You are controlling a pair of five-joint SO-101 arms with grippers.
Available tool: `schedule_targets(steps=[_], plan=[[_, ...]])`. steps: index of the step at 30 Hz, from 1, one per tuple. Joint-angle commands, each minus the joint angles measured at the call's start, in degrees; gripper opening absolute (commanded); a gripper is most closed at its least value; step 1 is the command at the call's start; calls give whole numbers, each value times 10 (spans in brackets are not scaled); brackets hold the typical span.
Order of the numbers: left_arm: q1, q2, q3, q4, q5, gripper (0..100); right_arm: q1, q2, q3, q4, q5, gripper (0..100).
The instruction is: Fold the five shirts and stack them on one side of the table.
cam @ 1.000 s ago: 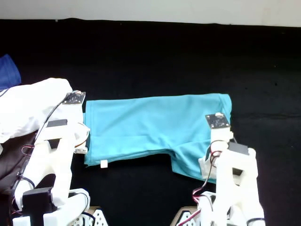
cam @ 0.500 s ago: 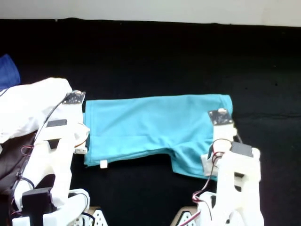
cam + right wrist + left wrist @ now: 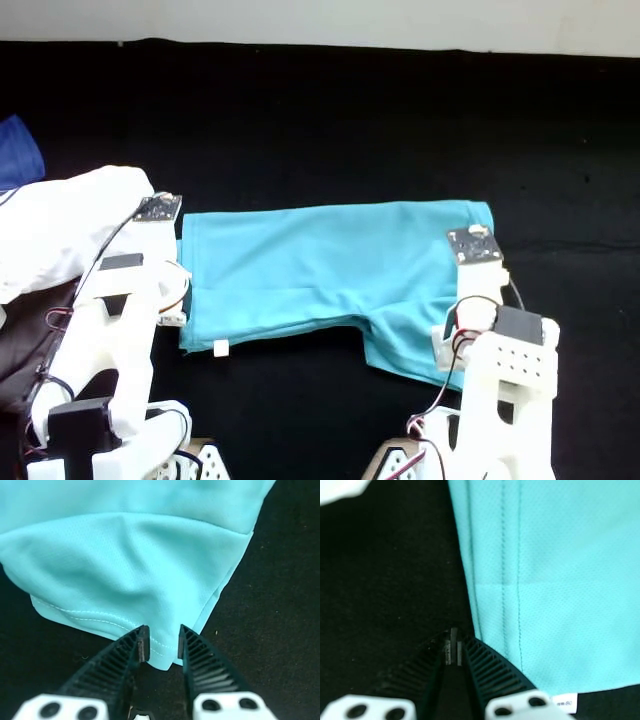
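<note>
A teal shirt lies folded lengthwise across the middle of the black table, one sleeve pointing toward the near edge. In the right wrist view my right gripper stands open, its fingertips straddling the hem of that teal sleeve. My left gripper is shut on nothing, its tip on the black cloth just beside the shirt's stitched left edge. A small white label marks the near left corner. The left arm and right arm flank the shirt.
A bunched white shirt lies at the left, right beside the left arm, with a dark garment under it. A bit of blue shirt shows at the far left edge. Bare black table stretches behind and to the right.
The right arm has drifted slightly to the right and up a little, over the sleeve. The left arm and the shirt have stayed put.
</note>
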State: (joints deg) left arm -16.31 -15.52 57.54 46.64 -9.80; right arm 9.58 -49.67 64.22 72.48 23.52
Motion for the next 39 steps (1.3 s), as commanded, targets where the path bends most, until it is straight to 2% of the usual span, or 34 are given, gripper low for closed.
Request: schedule_targets(steps=[1, 5, 8, 14, 19, 24, 28, 36, 39], plan=[[-8, 5, 0, -13, 4, 9, 6, 21, 19, -14, 6, 107], [-8, 5, 0, -13, 4, 9, 6, 45, 71, -80, 6, 135], [-8, 5, 0, -13, 4, 9, 6, 47, 78, -88, 6, 134], [-8, 5, 0, -13, 4, 9, 6, 47, 76, -89, 6, 5], [-8, 5, -1, -13, 4, 9, 9, 46, 77, -89, 4, 5], [-8, 5, -1, -13, 4, 9, 54, 3, 49, -76, 9, 5], [-8, 5, -1, -13, 4, 9, 91, -22, 11, -39, 88, 5], [-8, 5, -1, -13, 4, 9, 167, -7, 17, -39, 249, 5], [-8, 5, -1, -13, 4, 9, 190, -7, 18, -36, 280, 5]])
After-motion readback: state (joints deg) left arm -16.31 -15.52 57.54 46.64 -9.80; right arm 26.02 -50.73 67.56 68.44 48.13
